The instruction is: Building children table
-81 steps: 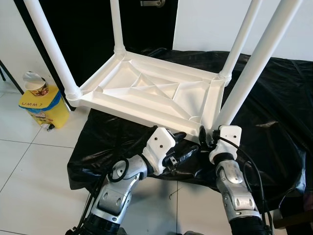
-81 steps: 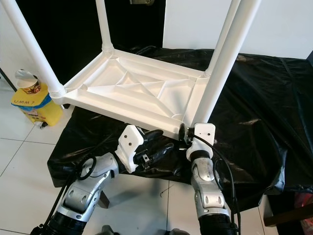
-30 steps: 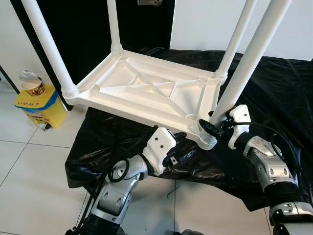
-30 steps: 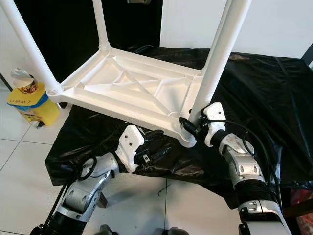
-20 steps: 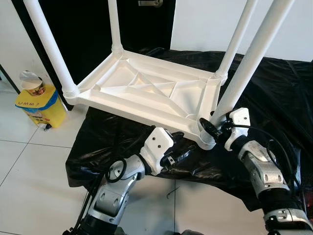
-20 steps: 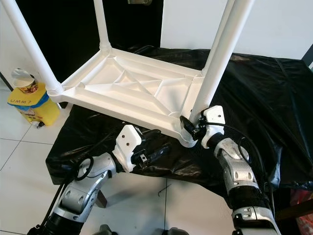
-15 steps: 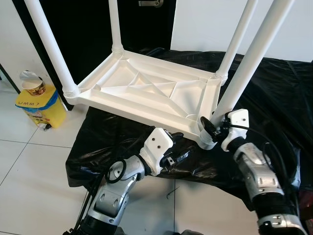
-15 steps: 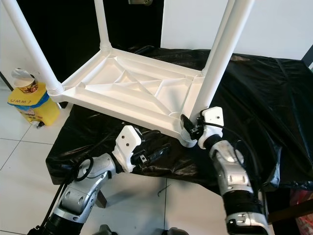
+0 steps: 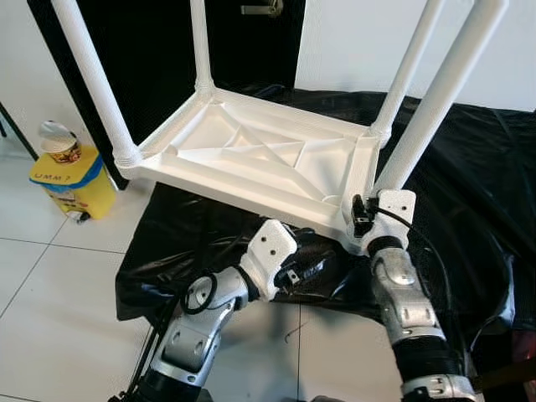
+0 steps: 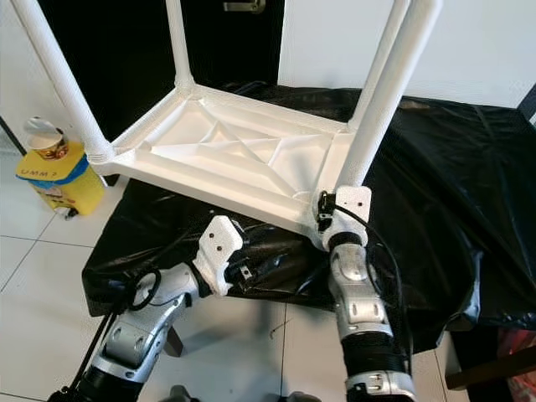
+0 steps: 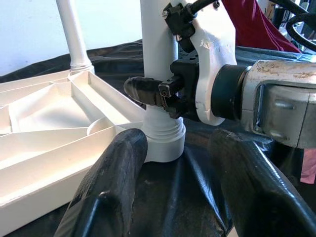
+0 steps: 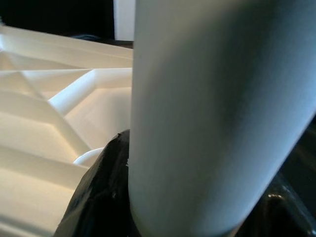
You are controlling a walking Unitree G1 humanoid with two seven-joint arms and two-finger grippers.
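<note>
Right tool [image 9: 358, 219] pinches the near-right leg [image 9: 435, 105] just above its socket, its long axis rising steeply from the upturned table [image 9: 251, 159] on the black-draped worktop [image 9: 469, 193], while the left tool [image 11: 177, 182], spread, waits just below that corner.

A black plastic sheet [image 9: 469, 176] covers what is probably a low table; the upturned white children's table [image 9: 260, 163] rests on it.
</note>
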